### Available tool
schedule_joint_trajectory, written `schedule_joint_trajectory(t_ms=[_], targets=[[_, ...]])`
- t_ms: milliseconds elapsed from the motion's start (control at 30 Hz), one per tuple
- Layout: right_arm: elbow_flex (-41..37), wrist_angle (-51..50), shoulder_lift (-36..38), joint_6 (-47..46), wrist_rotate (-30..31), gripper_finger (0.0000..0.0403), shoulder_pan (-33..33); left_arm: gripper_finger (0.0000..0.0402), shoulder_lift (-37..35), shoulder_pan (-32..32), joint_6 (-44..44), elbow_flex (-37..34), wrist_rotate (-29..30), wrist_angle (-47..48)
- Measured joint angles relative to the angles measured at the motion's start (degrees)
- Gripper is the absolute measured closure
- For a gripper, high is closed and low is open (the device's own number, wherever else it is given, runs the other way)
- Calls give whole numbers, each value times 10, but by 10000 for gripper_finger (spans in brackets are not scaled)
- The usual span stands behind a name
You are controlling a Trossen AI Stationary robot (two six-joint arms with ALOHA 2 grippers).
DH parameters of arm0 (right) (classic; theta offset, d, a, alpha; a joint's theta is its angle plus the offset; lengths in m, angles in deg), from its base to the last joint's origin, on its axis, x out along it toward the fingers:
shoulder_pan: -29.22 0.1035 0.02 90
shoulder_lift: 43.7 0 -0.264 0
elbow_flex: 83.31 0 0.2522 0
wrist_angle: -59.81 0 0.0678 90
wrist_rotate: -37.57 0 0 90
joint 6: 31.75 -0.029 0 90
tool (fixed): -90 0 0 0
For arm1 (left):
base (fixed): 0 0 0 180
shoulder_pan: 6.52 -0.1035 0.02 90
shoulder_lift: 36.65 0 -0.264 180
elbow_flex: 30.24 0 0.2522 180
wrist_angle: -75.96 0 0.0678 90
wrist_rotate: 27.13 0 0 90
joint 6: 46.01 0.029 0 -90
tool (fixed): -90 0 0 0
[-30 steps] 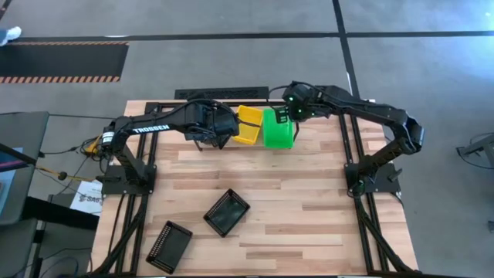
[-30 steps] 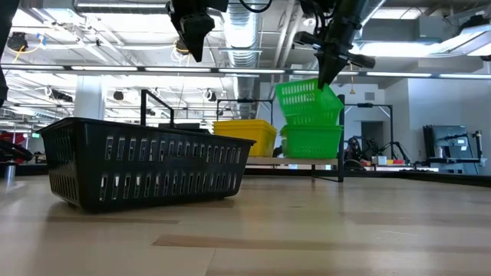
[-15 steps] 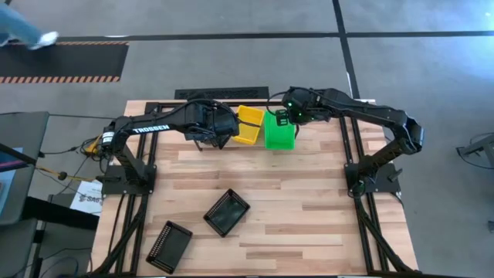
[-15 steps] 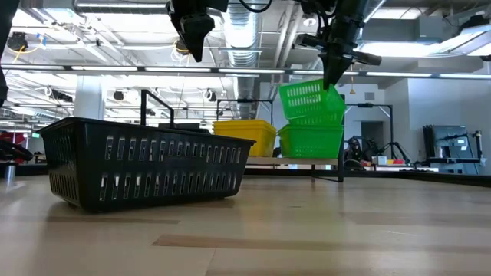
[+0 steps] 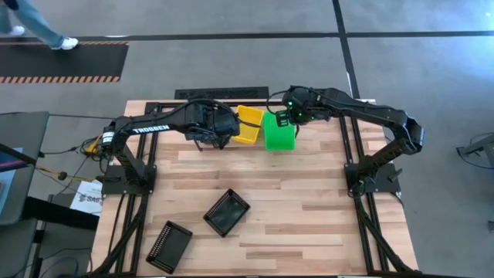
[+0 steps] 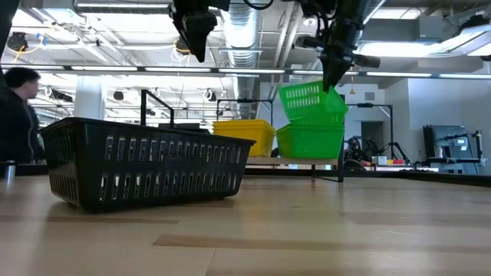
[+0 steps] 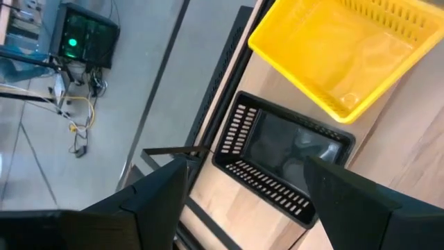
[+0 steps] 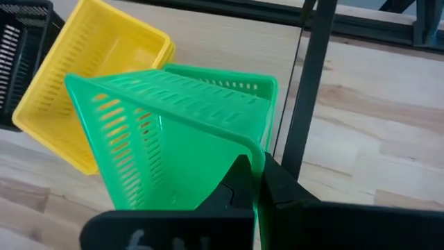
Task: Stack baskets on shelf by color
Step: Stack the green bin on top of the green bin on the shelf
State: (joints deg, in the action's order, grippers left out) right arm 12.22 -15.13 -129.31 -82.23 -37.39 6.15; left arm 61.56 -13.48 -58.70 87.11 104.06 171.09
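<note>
Apparently tilted green basket, right hand pinching rim

Two black baskets lie on the wooden table, shelf behind.

I can't see the shelf's black basket from overhead, left arm covers it | bench-edge black basket cut by the frame bottom | passing person cropped at left | green stack: basket count unclear to me
</note>
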Motion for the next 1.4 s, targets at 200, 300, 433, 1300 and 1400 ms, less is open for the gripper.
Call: schedule_joint_trajectory(t_ms=[200, 300, 433, 1300, 1400], targets=[[-64, 46, 0, 14, -40, 401, -22, 125, 0, 0, 0, 0, 0, -4], [-89, 80, 0, 26, -57, 401, -30, 125, 0, 0, 0, 0, 0, -3], [-89, 106, 0, 48, -59, 401, -44, 125, 0, 0, 0, 0, 0, -3], [8, 138, 1, 137, -41, 265, -87, 125, 0, 0, 0, 0, -17, -3], [34, 134, 1, 145, -44, 270, -82, 125, 0, 0, 0, 0, -17, -3]])
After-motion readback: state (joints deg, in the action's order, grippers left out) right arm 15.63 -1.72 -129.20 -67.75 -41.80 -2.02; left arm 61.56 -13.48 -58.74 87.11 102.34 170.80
